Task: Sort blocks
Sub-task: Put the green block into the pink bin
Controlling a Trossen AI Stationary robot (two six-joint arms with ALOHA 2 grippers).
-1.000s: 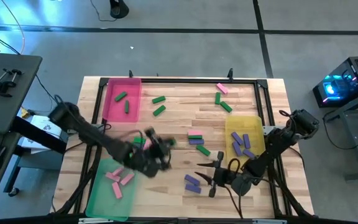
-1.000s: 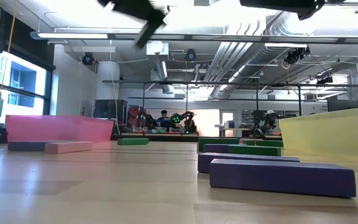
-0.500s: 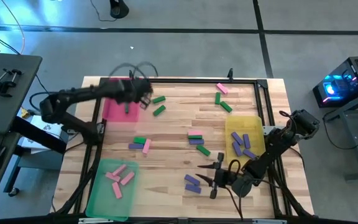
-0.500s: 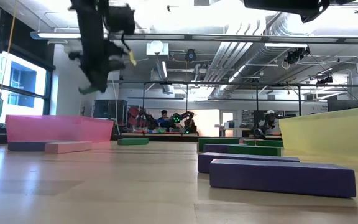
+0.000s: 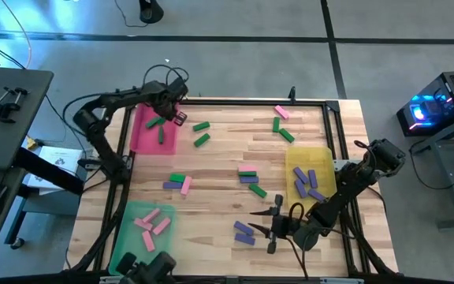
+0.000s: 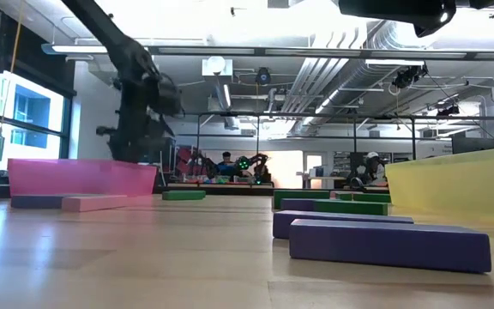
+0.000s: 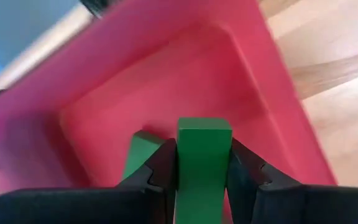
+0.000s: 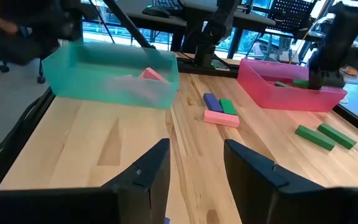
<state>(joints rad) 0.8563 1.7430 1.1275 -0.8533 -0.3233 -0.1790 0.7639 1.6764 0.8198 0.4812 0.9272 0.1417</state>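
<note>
Green, flat and square-ended, a block (image 7: 202, 158) sits clamped between the left gripper's (image 7: 201, 163) dark fingers over the pink tray (image 5: 143, 134), where other green bars lie. The right gripper (image 8: 194, 165) hovers near the table's front edge, fingers apart, holding nothing.
</note>
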